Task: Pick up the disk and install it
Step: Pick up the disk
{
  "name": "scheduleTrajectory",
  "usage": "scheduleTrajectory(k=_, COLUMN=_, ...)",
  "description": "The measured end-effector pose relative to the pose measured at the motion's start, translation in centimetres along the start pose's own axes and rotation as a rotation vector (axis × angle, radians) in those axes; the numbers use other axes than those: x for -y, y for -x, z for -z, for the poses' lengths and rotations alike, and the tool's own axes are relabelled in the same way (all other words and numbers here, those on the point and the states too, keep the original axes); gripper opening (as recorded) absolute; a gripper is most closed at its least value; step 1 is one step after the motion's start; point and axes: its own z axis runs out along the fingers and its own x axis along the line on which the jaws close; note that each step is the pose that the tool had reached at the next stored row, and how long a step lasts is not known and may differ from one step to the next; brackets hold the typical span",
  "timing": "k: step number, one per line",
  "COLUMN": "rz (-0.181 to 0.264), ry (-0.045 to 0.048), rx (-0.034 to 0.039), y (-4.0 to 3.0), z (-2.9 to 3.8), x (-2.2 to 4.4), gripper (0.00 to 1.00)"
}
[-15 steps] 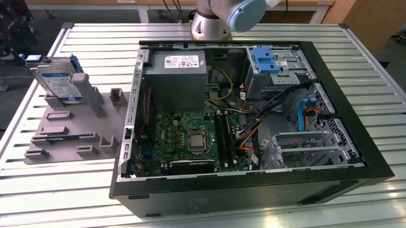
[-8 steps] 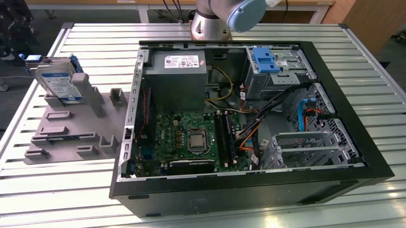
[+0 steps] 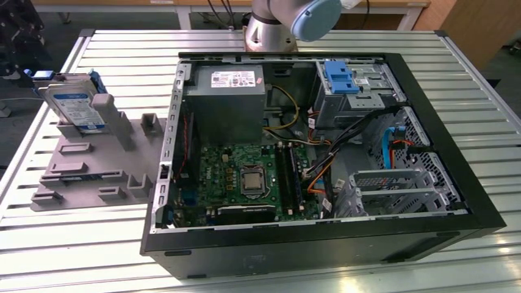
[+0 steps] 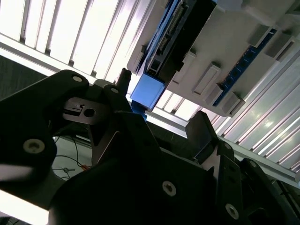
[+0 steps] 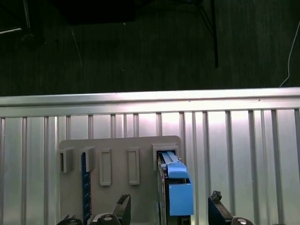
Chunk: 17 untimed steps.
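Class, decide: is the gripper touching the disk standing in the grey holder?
Apart. In the first wrist view the gripper hangs open, its fingertips flanking the disk, with bare holder or table showing between each and it.

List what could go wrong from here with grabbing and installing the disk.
1. The silver metal hard drive with blue plastic rails stands on edge in the grey slotted holder, seemingly off-centre within the open gripper; closing could tip it.
2. A loose blue cable crosses the open black computer case beside its metal cages; the drive might snag there.
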Motion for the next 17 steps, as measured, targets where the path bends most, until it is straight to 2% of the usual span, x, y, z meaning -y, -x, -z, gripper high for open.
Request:
scheduleTrajectory(k=1, rz=0.012, ry=-0.0041, rx=0.0, y=0.0, z=-0.31, x=0.0, gripper=0.74)
scheduleTrajectory(k=17, rz=0.042, ry=-0.0134, rx=0.0001, y=-0.01, z=-0.59, x=0.0, gripper=0.74)
